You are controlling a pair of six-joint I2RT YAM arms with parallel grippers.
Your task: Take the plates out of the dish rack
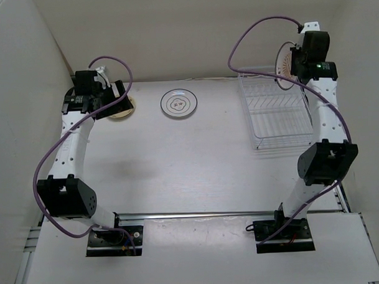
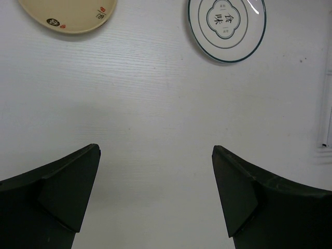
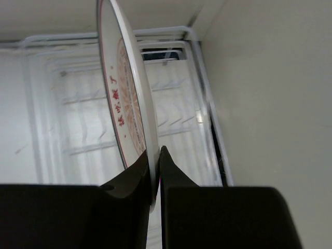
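The white wire dish rack (image 1: pixel 275 111) stands at the back right. My right gripper (image 3: pixel 154 155) is shut on the rim of the white plate with the orange sunburst (image 3: pixel 127 93) and holds it on edge above the rack (image 3: pixel 72 124); that plate (image 1: pixel 285 59) also shows in the top view beside the gripper (image 1: pixel 297 56). The ringed white plate (image 1: pixel 178 104) lies flat at the back middle. The cream-tan plate (image 1: pixel 123 110) lies at the back left, partly under my left arm. My left gripper (image 2: pixel 155 192) is open and empty over bare table; both plates (image 2: pixel 226 28) (image 2: pixel 67 15) show beyond it.
White walls close in the table at the back and both sides; the right wall (image 3: pixel 270 104) runs close beside the rack. A purple cable (image 1: pixel 260 27) loops above the right arm. The arm bases (image 1: pixel 115 238) sit at the near edge.
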